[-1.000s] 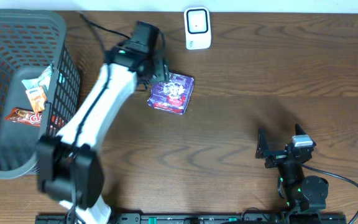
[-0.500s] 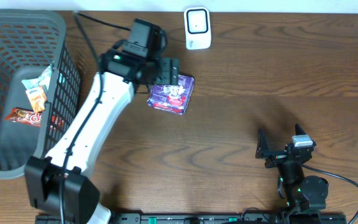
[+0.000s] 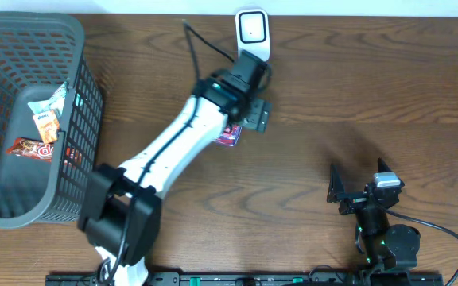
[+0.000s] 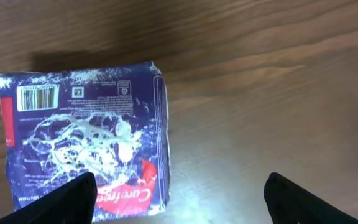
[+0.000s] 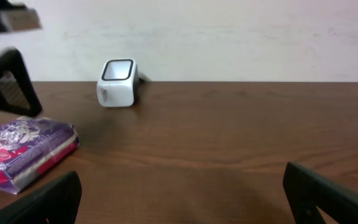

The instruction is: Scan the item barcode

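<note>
The item is a flat purple packet (image 4: 82, 143) lying on the wooden table, with its barcode (image 4: 36, 98) face up at one corner. In the overhead view the left arm covers most of the packet (image 3: 230, 136). My left gripper (image 3: 250, 117) hovers open above the packet's right edge. One of its fingers (image 4: 73, 200) shows over the packet and the other over bare wood, and nothing is held. The white scanner (image 3: 253, 33) stands at the table's far edge, just beyond the left gripper. My right gripper (image 3: 360, 187) rests open and empty at the near right, facing the scanner (image 5: 118, 82) and the packet (image 5: 23, 152).
A dark mesh basket (image 3: 86, 95) fills the far left, with a few snack packets (image 3: 42, 127) inside. A black cable (image 3: 205, 44) runs from the left wrist toward the back edge.
The left arm has swung to the right, from beside the packet's left edge to over it, and now hides most of it from above. The right arm has not moved.
</note>
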Robot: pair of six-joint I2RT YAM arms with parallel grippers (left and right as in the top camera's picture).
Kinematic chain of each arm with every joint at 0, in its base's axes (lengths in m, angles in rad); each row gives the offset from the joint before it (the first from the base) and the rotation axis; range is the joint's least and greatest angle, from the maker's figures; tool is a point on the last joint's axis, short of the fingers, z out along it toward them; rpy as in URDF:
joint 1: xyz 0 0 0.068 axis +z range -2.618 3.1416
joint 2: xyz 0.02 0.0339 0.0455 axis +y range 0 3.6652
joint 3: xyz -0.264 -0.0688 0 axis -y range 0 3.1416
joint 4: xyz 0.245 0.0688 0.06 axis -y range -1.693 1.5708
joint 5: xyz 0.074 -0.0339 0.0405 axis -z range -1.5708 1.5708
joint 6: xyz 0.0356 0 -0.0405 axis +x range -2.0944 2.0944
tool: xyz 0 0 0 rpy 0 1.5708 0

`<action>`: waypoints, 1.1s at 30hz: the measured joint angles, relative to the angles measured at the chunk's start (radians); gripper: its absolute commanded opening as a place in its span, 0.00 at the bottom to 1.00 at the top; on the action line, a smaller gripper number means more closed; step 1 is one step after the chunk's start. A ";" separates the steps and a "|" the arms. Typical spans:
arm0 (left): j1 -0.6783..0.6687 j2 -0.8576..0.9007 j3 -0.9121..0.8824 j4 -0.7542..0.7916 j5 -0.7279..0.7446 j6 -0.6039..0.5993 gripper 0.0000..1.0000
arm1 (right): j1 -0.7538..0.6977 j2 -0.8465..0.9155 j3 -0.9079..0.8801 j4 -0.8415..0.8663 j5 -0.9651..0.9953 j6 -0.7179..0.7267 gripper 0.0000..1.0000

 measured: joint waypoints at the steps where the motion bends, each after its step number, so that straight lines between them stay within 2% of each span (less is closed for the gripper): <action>1: -0.012 0.015 0.000 0.003 -0.027 0.000 0.86 | 0.000 0.000 0.000 0.000 0.000 0.000 0.99; 9: -0.063 0.178 0.000 0.042 -0.142 0.000 0.85 | 0.000 0.000 0.000 0.000 0.000 0.000 0.99; 15: -0.091 0.224 0.000 0.057 -0.283 -0.009 0.84 | 0.000 0.000 0.000 0.000 0.000 0.000 0.99; 16: -0.091 0.226 0.000 0.058 -0.289 -0.009 0.79 | 0.000 0.000 0.000 0.000 0.000 0.000 0.99; 19: -0.092 0.234 0.000 0.059 -0.324 -0.022 0.53 | 0.000 0.000 0.000 0.000 0.000 0.000 0.99; 24: -0.090 0.235 0.000 0.056 -0.355 -0.029 0.33 | 0.000 0.000 0.000 0.000 0.000 0.000 0.99; 26: -0.090 0.235 0.000 0.056 -0.368 -0.036 0.19 | 0.000 0.000 0.000 0.000 0.000 0.000 0.99; 27: -0.090 0.235 0.000 0.055 -0.370 -0.032 0.08 | 0.000 0.000 0.000 0.000 0.000 0.000 0.99; 33: -0.089 0.233 0.011 0.021 -0.371 -0.047 0.07 | 0.000 0.000 0.000 0.000 0.000 0.000 0.99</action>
